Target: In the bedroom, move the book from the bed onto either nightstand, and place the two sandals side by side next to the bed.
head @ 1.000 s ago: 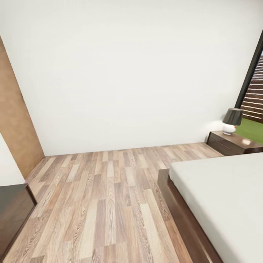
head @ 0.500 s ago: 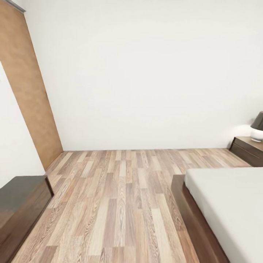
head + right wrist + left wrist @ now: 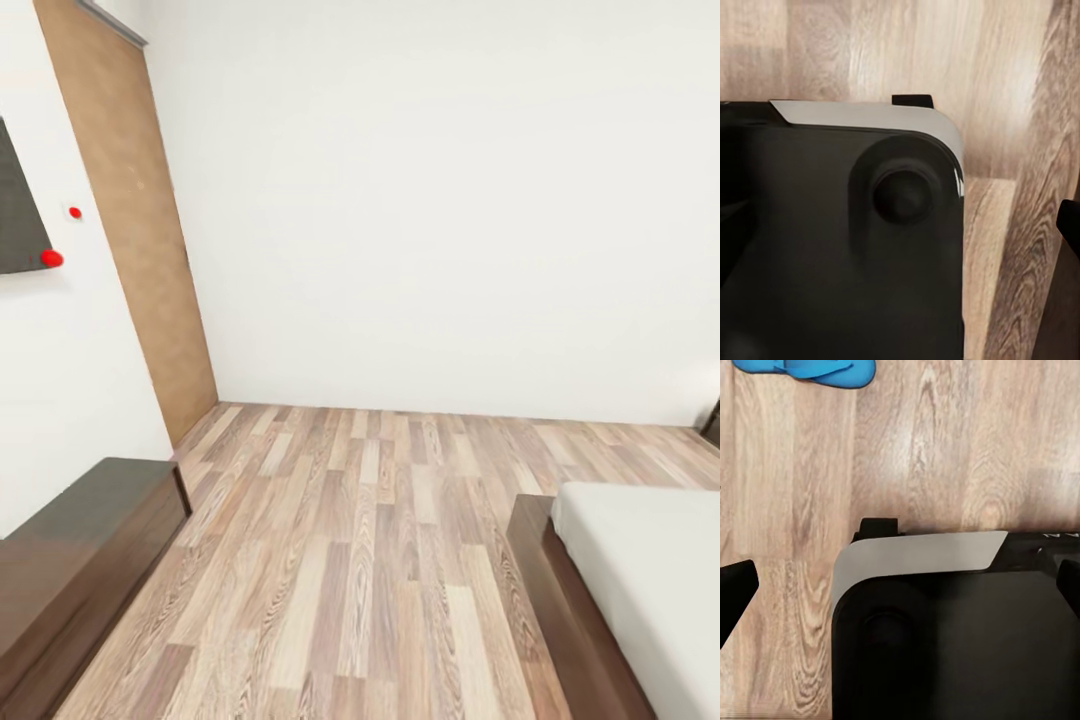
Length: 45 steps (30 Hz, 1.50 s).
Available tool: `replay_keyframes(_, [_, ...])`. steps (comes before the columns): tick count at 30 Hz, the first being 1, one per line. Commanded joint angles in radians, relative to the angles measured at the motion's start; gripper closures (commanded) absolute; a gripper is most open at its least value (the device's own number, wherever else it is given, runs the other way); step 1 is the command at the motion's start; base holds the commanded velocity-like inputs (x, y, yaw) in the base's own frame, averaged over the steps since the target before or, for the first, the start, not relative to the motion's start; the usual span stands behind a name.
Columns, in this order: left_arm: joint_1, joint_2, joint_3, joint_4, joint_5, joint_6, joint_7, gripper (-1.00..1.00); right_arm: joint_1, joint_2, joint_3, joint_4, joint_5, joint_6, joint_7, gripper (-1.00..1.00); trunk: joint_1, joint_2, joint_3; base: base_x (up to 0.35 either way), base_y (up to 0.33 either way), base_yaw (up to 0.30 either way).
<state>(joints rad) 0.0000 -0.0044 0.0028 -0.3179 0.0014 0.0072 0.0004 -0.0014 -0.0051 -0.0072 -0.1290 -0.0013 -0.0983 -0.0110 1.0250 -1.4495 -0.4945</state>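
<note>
The left pincer (image 3: 900,585) hangs over the floor with its two dark fingertips (image 3: 735,589) spread wide to either edge of the left wrist view, nothing between them, so it stands open. Below it sits the robot's own black base with a pale grey band (image 3: 922,559) along its rim. Of the right pincer both dark tips show, spread wide to either edge of the right wrist view, the left one faint against the base, so it is open too.

A bright blue sandal (image 3: 817,370) lies flat on the wood-plank floor (image 3: 945,442), apart from the base, cut off by the frame so only part of it shows. Its long axis seems to run roughly alongside the base's grey front rim, though which end is toe or heel is hard to say from this sliver.

In the head view the bedroom has a plain white wall (image 3: 440,200) ahead and a tan panel (image 3: 140,230), perhaps a door, at the corner on the left. The bed (image 3: 560,600) comes in from the lower right, dark-brown frame low to the floor, its light-grey mattress (image 3: 650,570) bare. Along the left wall stands a long dark cabinet (image 3: 80,560) with a glossy top. Above it a dark screen (image 3: 15,210) hangs on the wall, with two small red marks (image 3: 52,259) just beside it.
</note>
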Motion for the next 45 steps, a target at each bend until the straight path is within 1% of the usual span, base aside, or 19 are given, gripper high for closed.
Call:
replay_keyframes(1, [0.000, 0.000, 0.000, -0.001, 0.000, 0.001, 0.000, -1.00, 0.000, 0.000, 0.000, 0.000, 0.000, -0.003, -0.001, -1.00, 0.000, 0.000, -0.001, 0.001, -0.001, 0.283])
replay_keyframes(17, [0.000, 0.000, 0.000, -0.001, 0.000, 0.002, 0.000, -1.00, 0.000, 0.001, 0.000, 0.000, 0.000, -0.003, -0.001, -1.00, 0.000, 0.000, -0.007, 0.004, -0.005, 0.283])
replay_keyframes(41, [0.000, 0.000, -0.001, -0.001, 0.000, 0.001, 0.000, -1.00, 0.000, 0.001, 0.001, 0.001, 0.000, -0.003, -0.001, -1.00, 0.000, 0.000, -0.015, 0.200, -0.184, 0.283])
replay_keyframes(45, [0.000, 0.000, -0.001, -0.001, 0.000, 0.001, 0.000, -1.00, 0.000, 0.001, 0.001, 0.001, 0.000, -0.003, -0.001, -1.00, 0.000, 0.000, -0.017, 0.094, -0.088, 0.283])
